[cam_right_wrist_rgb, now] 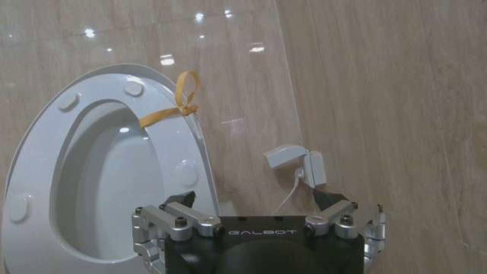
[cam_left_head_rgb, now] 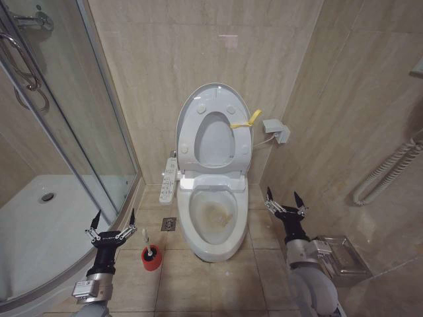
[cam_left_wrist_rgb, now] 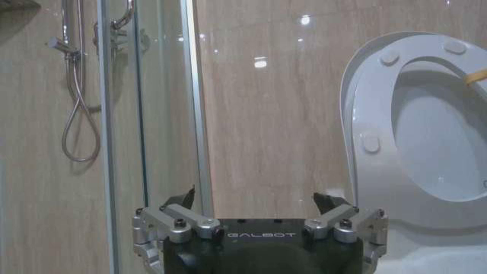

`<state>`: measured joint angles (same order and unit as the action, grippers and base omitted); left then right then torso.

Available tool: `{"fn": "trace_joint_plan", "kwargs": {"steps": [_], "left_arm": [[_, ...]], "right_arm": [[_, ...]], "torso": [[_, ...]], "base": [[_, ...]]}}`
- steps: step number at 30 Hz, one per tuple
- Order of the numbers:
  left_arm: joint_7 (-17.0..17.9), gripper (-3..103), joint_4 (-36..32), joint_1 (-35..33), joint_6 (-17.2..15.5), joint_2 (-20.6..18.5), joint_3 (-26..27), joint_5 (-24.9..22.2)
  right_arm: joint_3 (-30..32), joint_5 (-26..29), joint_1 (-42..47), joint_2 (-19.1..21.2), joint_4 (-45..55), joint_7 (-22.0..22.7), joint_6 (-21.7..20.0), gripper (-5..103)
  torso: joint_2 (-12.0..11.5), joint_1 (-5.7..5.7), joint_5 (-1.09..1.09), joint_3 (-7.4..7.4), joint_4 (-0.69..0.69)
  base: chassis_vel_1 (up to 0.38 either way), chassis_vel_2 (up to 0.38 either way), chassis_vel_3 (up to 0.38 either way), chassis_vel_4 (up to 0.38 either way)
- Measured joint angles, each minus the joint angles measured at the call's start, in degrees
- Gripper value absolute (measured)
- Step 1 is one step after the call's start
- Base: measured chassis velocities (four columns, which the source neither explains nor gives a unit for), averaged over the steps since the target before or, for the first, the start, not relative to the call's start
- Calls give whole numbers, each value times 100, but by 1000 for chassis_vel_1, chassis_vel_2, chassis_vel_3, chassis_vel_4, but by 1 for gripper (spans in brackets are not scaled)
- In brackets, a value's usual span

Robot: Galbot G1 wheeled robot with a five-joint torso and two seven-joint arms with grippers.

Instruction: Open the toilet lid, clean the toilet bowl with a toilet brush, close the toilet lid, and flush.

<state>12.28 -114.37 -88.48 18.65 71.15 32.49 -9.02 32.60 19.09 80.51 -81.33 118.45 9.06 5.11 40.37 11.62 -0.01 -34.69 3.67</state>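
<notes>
Already raised: toilet lid (cam_left_head_rgb: 188,109) and seat upright against the wall. Below, toilet bowl (cam_left_head_rgb: 213,214) uncovered, brownish-yellow stains inside. Left of it, toilet brush (cam_left_head_rgb: 147,248) standing in red cup (cam_left_head_rgb: 152,259). Left gripper (cam_left_head_rgb: 111,221) and right gripper (cam_left_head_rgb: 285,199) both spread, grasping nothing.

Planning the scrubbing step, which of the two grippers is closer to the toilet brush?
The left gripper: the toilet brush stands in its red cup just beside it, while the right gripper is across the toilet bowl.
</notes>
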Motion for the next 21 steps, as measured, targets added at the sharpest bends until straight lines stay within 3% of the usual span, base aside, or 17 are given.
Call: {"fn": "trace_joint_plan", "kwargs": {"steps": [21], "left_arm": [[0, 100, 0, 0, 0, 0, 0, 0]], "right_arm": [[-19, -102, 19, -68, 27, 9, -34, 100]], "torso": [[-1, 1, 1, 0, 0]], "base": [[0, 0, 0, 0]]}}
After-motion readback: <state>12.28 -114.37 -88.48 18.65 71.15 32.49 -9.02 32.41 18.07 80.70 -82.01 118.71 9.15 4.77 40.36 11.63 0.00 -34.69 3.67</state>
